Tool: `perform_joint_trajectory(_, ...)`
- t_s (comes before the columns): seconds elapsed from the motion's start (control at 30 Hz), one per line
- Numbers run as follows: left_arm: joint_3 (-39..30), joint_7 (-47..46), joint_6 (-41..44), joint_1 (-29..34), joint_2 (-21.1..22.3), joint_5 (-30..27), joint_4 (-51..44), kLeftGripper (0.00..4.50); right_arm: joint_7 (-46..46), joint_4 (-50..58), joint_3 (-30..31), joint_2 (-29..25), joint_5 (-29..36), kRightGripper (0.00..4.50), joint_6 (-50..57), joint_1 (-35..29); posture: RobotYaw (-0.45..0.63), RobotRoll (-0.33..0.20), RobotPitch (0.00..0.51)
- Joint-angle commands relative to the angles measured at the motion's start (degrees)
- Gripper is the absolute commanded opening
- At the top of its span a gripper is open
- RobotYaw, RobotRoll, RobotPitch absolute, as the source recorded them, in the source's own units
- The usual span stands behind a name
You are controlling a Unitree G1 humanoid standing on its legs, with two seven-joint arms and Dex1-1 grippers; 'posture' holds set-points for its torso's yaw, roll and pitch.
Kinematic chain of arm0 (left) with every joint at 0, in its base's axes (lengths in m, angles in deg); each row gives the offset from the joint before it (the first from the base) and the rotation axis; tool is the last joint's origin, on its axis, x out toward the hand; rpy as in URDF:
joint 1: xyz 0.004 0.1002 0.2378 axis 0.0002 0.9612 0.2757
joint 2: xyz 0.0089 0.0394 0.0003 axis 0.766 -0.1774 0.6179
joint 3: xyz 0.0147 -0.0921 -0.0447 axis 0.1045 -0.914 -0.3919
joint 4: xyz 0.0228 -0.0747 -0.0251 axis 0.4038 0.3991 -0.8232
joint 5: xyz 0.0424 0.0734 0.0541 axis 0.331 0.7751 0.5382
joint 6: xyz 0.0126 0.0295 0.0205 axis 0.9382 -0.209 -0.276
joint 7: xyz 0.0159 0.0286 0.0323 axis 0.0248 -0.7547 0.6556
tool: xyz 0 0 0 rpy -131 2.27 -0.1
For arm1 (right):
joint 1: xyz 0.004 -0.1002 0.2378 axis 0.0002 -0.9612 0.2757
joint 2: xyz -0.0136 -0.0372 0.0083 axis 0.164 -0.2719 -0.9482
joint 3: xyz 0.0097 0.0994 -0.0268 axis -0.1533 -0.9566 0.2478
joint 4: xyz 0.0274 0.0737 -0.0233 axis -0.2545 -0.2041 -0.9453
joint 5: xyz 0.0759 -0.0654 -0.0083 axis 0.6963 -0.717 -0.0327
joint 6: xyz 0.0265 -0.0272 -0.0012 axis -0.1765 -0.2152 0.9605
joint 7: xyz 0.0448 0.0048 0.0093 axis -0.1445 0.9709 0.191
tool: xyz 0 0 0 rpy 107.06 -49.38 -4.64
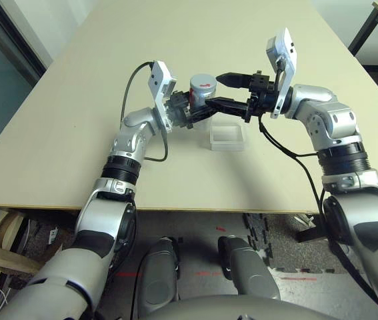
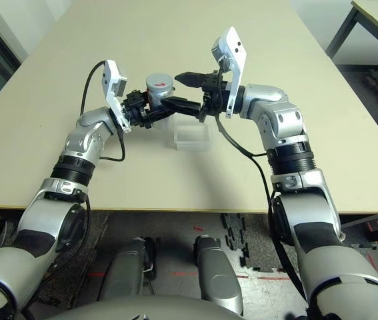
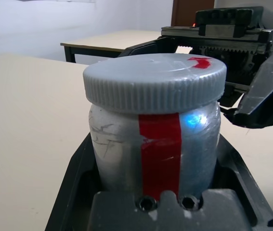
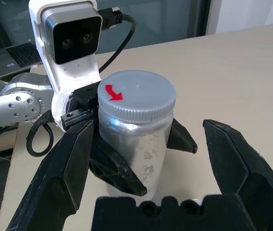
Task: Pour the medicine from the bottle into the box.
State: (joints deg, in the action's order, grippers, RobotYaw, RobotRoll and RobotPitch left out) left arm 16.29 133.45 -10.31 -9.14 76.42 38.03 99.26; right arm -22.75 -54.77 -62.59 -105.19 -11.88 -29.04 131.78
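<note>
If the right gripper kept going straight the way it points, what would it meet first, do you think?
Most likely the bottle, with its cap on, held upright by the left gripper. The open right gripper already has a finger on either side of it.

My silver-grey bottle (image 1: 202,89) stands upright above the bench, its red stripe facing me and its ribbed grey cap (image 4: 137,95) on, marked with a red arrow. The clear shallow box (image 1: 228,137) lies just beside and below it.
</note>
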Motion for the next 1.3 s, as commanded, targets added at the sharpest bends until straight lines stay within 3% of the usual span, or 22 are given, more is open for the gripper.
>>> perform_joint_trajectory(0.03,0.3,0.7,-0.4,-0.6,-0.5,0.7,0.5,2.6,0.2,-0.6,-0.9,-0.7,-0.4,4.5,-0.6,0.8,-0.23,0.0,0.125)
perform_joint_trajectory(1.03,1.4,1.8,-1.3,1.6,-1.6,2.6,0.9,2.6,-0.8,-0.7,-0.8,0.9,0.7,4.5,1.1,1.9,-0.23,0.0,0.132)
perform_joint_trajectory(1.13,1.4,1.8,-1.3,1.7,-1.6,2.7,0.7,2.6,-1.3,-0.3,-0.7,0.9,0.9,3.89,1.5,1.7,-0.23,0.0,0.133)
perform_joint_trajectory(1.27,1.3,2.0,-1.2,1.6,-1.6,2.8,0.6,2.6,-2.3,0.1,-0.4,0.7,1.0,2.57,2.0,1.6,-0.23,0.0,0.132)
perform_joint_trajectory(1.3,1.3,2.1,-1.1,1.5,-1.6,2.9,0.5,2.6,-2.6,0.2,-0.3,0.6,1.0,2.57,2.1,1.5,-0.23,0.0,0.132)
